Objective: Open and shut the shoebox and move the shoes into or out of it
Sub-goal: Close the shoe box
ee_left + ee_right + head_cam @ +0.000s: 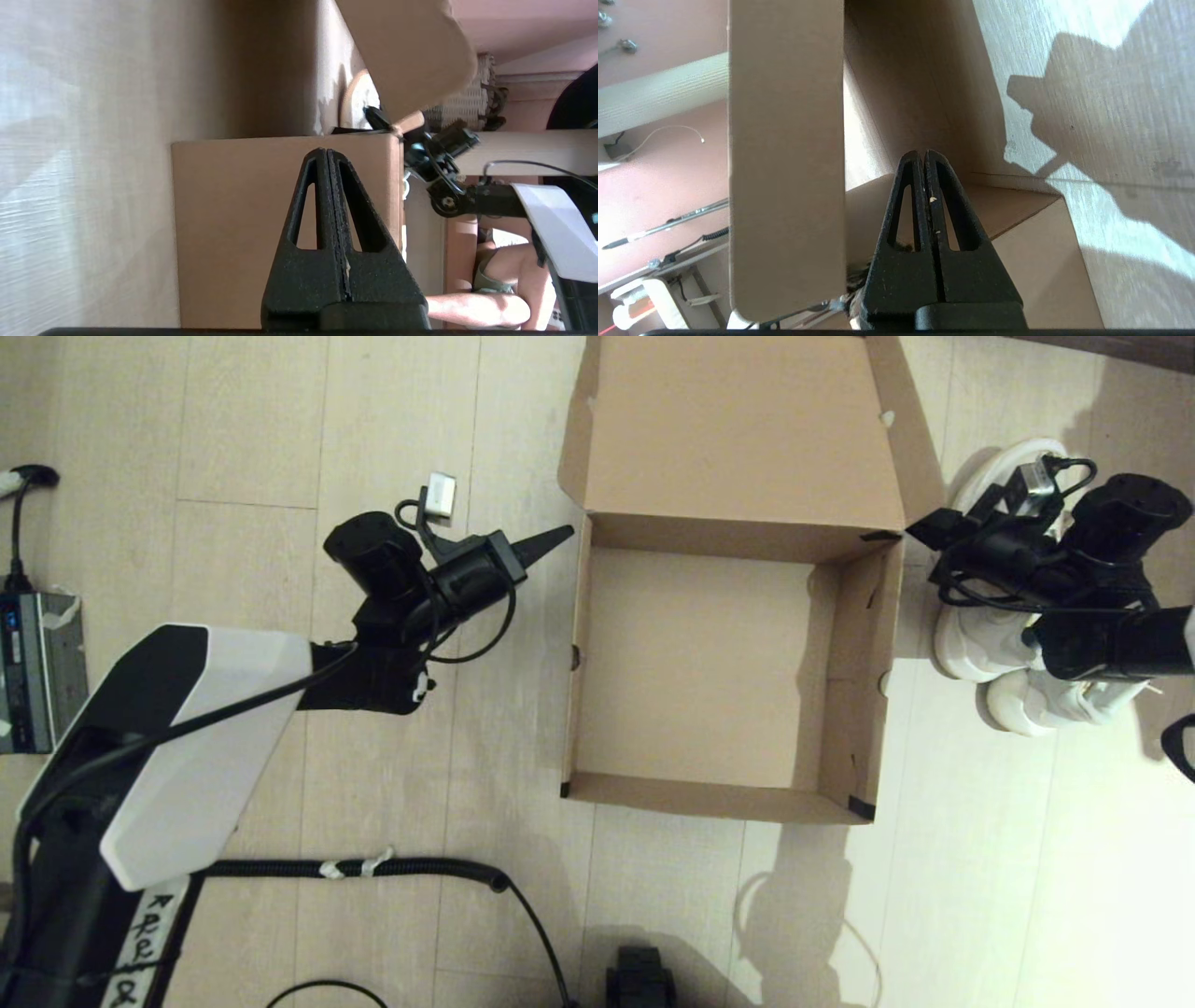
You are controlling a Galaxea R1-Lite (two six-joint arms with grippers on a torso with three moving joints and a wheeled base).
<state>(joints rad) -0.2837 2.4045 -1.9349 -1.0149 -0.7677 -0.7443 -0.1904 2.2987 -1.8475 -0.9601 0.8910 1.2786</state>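
Observation:
The brown cardboard shoebox [691, 672] stands open on the floor with nothing inside, its hinged lid [738, 425] folded back on the far side. Two white sneakers [1004, 644] lie on the floor just right of the box, partly hidden under my right arm. My left gripper [567, 533] is shut and empty, its tip at the top of the box's left wall [233, 224] near the far corner. My right gripper [920, 530] is shut and empty, its tip at the box's far right corner [1017, 205], beside the lid's side flap [784, 154].
A grey power unit [33, 672] with a cable sits at the far left. A black corrugated hose [373, 870] and cables run across the floor near my base. The box stands on a pale wood floor [980, 896].

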